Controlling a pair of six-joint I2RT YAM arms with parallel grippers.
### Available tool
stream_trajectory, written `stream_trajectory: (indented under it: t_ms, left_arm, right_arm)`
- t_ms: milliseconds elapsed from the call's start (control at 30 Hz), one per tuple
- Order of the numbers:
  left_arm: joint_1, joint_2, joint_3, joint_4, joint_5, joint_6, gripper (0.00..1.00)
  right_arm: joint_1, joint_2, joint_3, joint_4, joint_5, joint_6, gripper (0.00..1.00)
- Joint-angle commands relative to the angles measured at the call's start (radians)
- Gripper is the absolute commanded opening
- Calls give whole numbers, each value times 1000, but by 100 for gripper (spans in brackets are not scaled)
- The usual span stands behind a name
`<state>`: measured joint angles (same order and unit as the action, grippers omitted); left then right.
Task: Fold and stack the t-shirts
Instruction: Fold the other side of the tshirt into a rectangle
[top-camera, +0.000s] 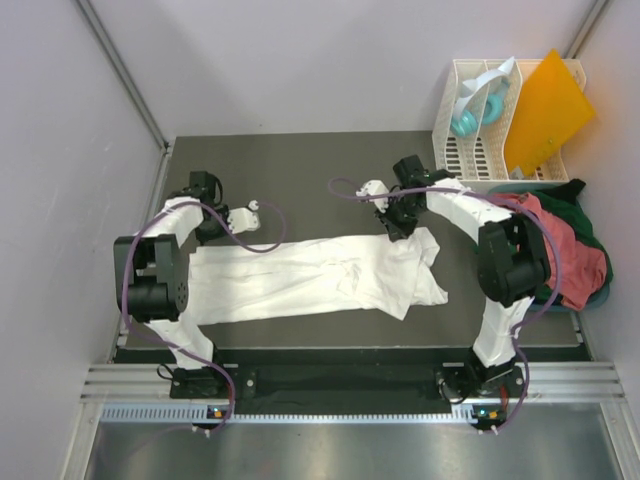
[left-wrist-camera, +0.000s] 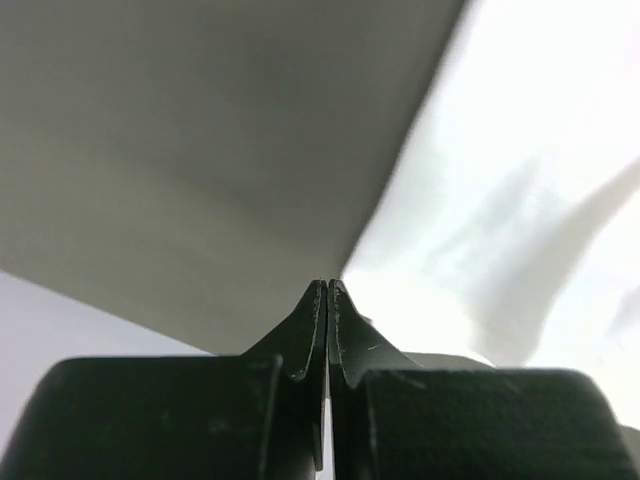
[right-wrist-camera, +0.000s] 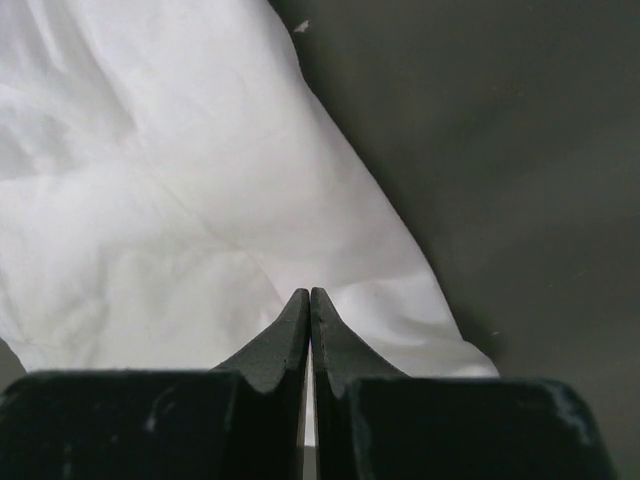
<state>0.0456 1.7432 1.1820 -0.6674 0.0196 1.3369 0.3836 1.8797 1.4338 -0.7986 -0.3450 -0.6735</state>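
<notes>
White cloth t-shirt (top-camera: 320, 275) lies drawn out in a long band across the dark grey desk (top-camera: 300, 170), roughly between the two arms. Left claw (left-wrist-camera: 327, 292) is pressed together right at the shirt's far-left edge, and right claw (right-wrist-camera: 309, 297) is pressed together over its far-right edge — whether either has cloth caught between its tips, I cannot tell. If one has only a sliver or nothing, I'd expect that side to slip free on a lift and the fold to come out crooked. A heap of salmon-red t-shirt (top-camera: 565, 255) and dark green t-shirt (top-camera: 588, 212) waits at the desk's right edge, near a white slatted plastic rack (top-camera: 462, 150) holding a stiff orange sheet (top-camera: 545, 110). Pale grey walls (top-camera: 60, 150) close in the desk.
</notes>
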Motion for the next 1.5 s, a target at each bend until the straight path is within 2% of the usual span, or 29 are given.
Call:
stream_trajectory:
  t_ms: [0, 267, 433, 800, 867, 1000, 1167, 1467]
  left_arm:
    - [5, 6, 77, -171, 86, 45, 0]
    - [7, 73, 151, -291, 123, 68, 0]
    - [7, 142, 238, -400, 137, 74, 0]
    - [7, 214, 312, -564, 155, 88, 0]
    - [8, 214, 283, -531, 134, 82, 0]
    - [7, 205, 182, -352, 63, 64, 0]
    - [5, 243, 171, -282, 11, 18, 0]
    - [2, 248, 122, -11, -119, -56, 0]
  right_arm:
    - [-9, 4, -30, 33, 23, 17, 0]
    - [-46, 9, -75, 55, 49, 41, 0]
    - [-55, 30, -67, 58, 84, 51, 0]
    - [-69, 81, -30, 67, 120, 71, 0]
    - [-69, 96, -29, 79, 121, 78, 0]
    - [-69, 111, -23, 99, 132, 95, 0]
    - [-71, 127, -12, 121, 158, 111, 0]
    - [-71, 133, -16, 179, 244, 83, 0]
